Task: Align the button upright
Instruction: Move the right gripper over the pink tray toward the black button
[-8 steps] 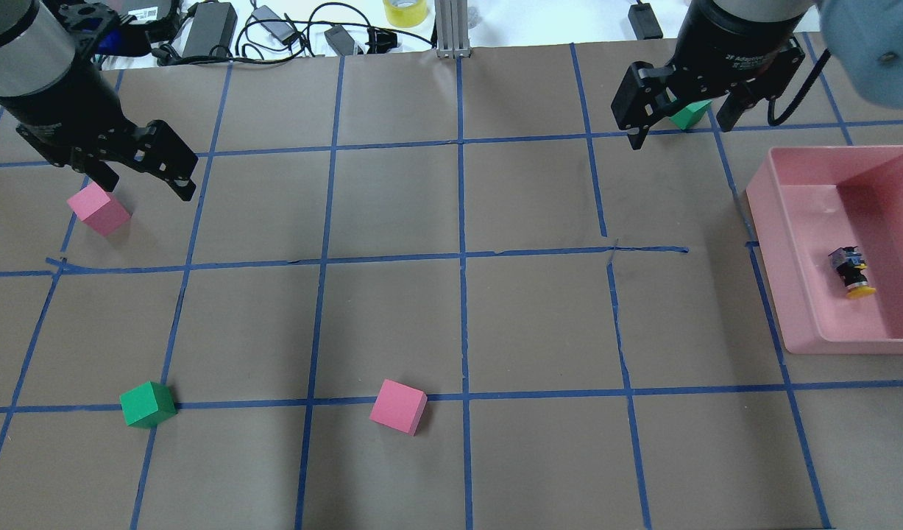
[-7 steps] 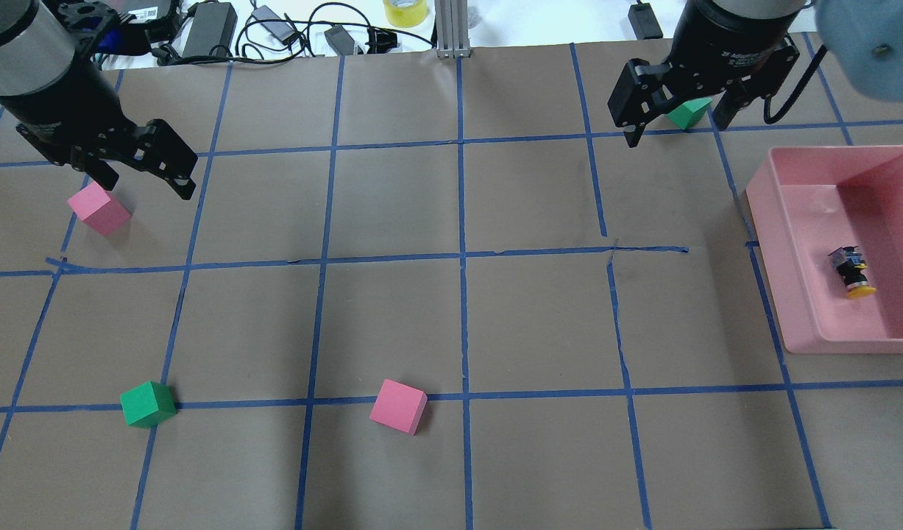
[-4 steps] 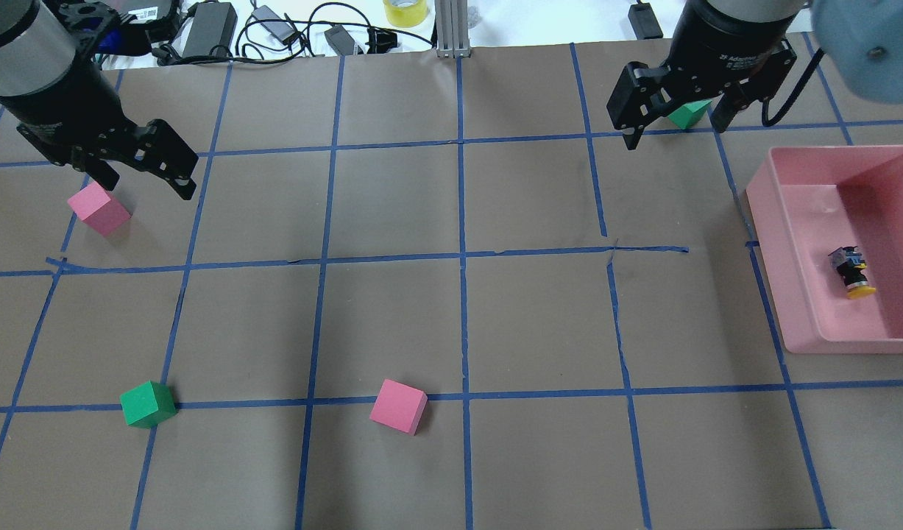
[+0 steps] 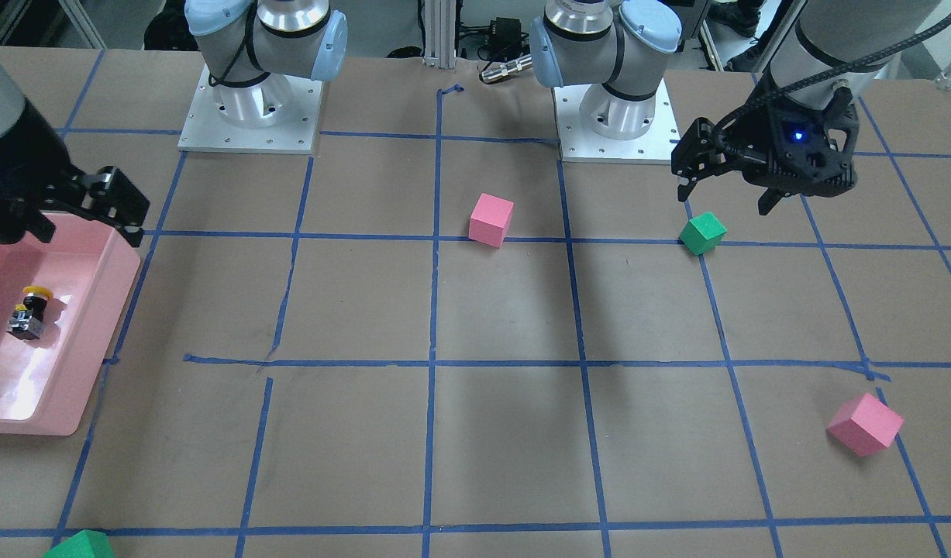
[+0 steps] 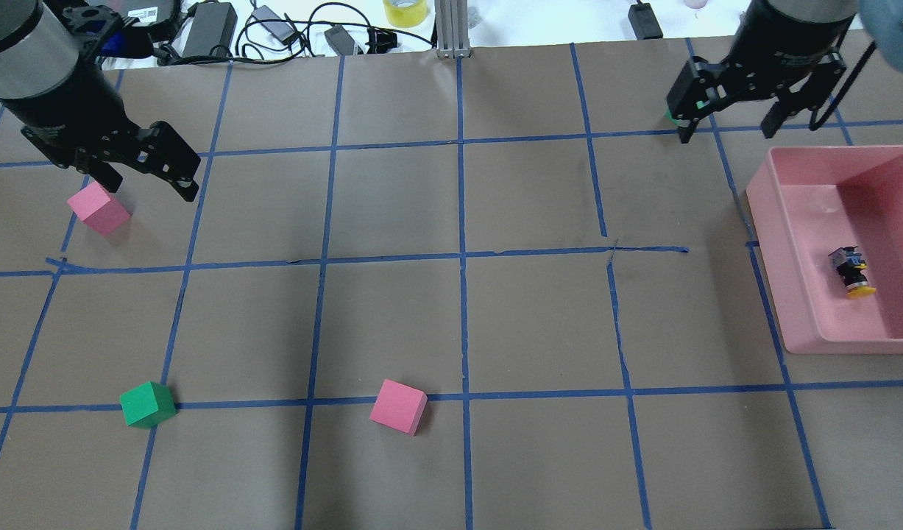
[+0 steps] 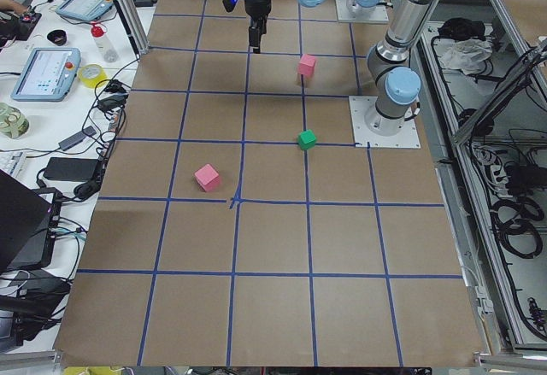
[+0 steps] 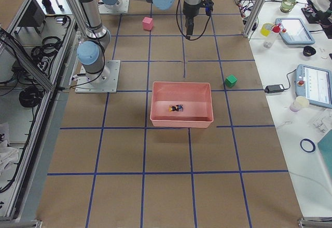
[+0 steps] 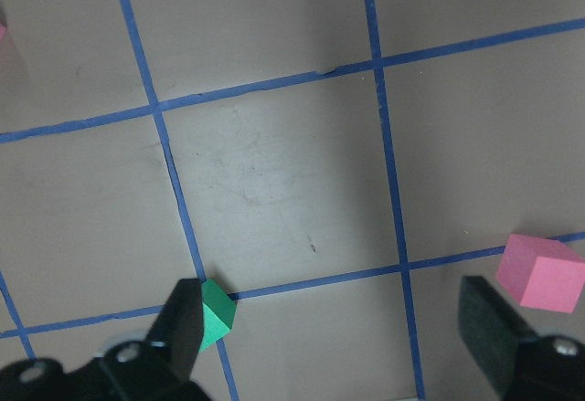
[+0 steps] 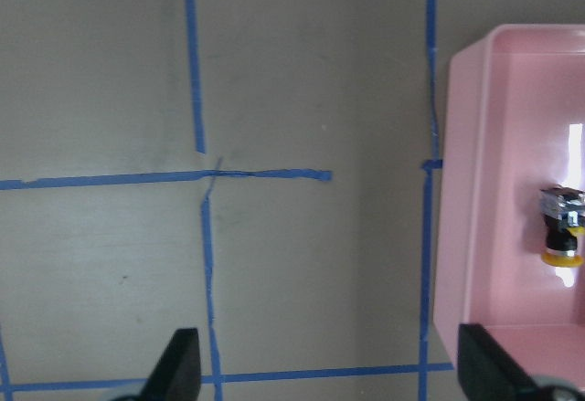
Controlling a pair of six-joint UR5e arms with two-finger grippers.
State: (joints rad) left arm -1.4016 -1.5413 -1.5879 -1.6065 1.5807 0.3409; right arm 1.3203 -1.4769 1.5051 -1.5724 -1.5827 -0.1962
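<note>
The button (image 5: 852,274) has a yellow cap and a black-and-grey body. It lies on its side in the pink bin (image 5: 764,213) at the right of the table, cap toward the robot's side. It also shows in the right wrist view (image 9: 561,235) and the front view (image 4: 30,311). My right gripper (image 5: 727,131) is open and empty, high over the table's far edge, beyond the bin's far left corner. My left gripper (image 5: 143,180) is open and empty, high over the near side by a green cube; a pink cube (image 5: 98,209) lies at the far left.
The green cube (image 5: 148,404) and a second pink cube (image 5: 398,406) sit on the near tape line. Another green cube (image 7: 231,80) sits by the right gripper, mostly hidden in the overhead view. Cables and adapters (image 5: 274,29) line the far edge.
My right gripper has moved right, toward the bin's side, and now covers most of the far green cube. The left gripper and the button have not moved.
</note>
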